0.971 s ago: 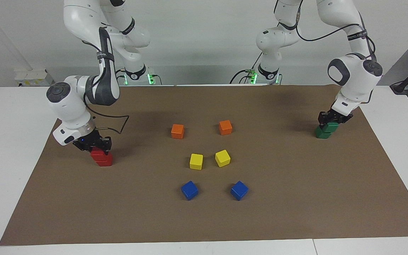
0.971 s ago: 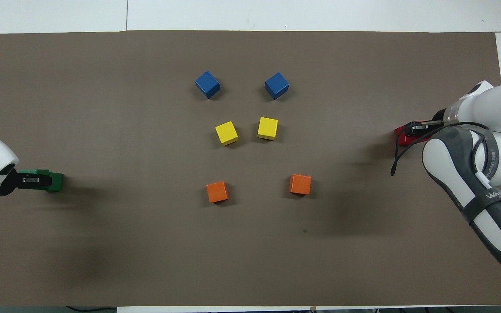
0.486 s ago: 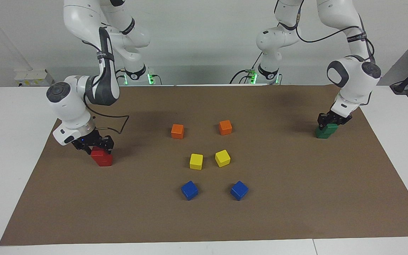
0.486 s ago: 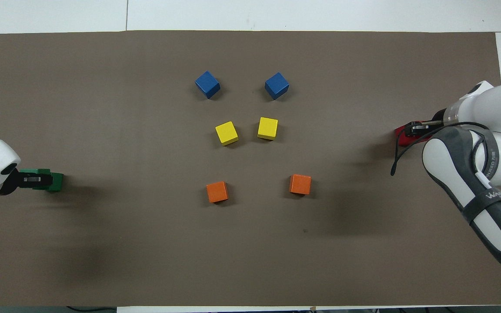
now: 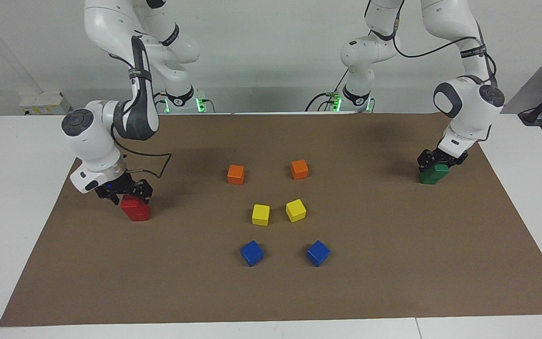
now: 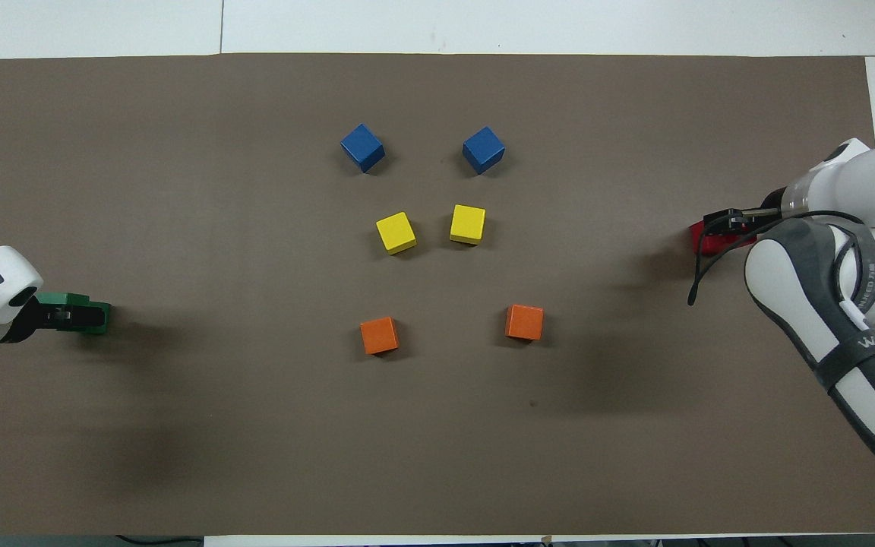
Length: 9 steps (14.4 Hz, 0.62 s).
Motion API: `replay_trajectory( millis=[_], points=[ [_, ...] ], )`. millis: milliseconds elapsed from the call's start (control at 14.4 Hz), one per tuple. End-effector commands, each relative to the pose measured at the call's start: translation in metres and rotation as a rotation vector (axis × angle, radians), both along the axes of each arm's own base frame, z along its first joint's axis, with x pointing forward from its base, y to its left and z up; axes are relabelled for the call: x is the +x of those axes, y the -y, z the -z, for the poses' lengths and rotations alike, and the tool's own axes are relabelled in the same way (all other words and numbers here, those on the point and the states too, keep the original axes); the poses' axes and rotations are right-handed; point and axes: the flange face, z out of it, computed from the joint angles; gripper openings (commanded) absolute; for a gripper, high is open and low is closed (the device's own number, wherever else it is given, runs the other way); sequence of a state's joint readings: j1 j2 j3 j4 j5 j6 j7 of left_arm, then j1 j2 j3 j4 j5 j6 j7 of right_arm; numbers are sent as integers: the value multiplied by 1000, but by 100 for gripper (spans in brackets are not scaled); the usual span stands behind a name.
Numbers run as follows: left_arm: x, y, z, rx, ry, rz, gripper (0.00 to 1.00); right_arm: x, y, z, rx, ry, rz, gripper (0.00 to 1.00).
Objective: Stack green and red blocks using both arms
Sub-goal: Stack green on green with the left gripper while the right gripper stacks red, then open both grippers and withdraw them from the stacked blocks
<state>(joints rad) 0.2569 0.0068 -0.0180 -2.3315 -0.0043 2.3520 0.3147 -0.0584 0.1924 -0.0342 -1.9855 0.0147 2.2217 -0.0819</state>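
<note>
Two red blocks (image 5: 135, 211) stand stacked one on the other toward the right arm's end of the brown mat. My right gripper (image 5: 127, 194) hangs open just over the top red block, its fingers apart at either side. Two green blocks (image 5: 433, 175) stand stacked toward the left arm's end. My left gripper (image 5: 438, 160) is open just above the upper green block. In the overhead view the right gripper (image 6: 726, 224) covers most of the red blocks (image 6: 703, 241), and the left gripper (image 6: 65, 315) covers part of the green blocks (image 6: 96, 319).
In the middle of the mat (image 5: 393, 263) lie two orange cubes (image 5: 235, 174) (image 5: 299, 169), two yellow cubes (image 5: 260, 214) (image 5: 295, 210) and two blue cubes (image 5: 251, 253) (image 5: 317, 253). The orange pair is nearest the robots, the blue pair farthest.
Both grippers have opened, and the right one has risen a little. The top red and top green blocks stay resting on the blocks under them.
</note>
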Motion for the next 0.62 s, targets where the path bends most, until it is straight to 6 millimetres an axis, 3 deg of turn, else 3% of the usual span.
replay_trajectory(
  millis=[0, 139, 208, 347, 555],
  points=[
    [7, -1, -22, 0, -33, 20, 100, -1, -6, -75, 19, -28, -18, 100],
    [19, 1, -57, -5, -62, 28, 100, -11, -13, -129, 21, -13, -32, 100],
    [26, 1, -78, -7, -72, 31, 100, -19, -25, -148, 22, -17, -53, 100],
    [35, 1, -115, -5, -75, 75, 100, -39, -29, -189, 22, -25, -60, 100],
    [22, 12, -168, 18, -6, 119, 100, -51, -28, -239, 25, -74, -65, 100]
  ],
)
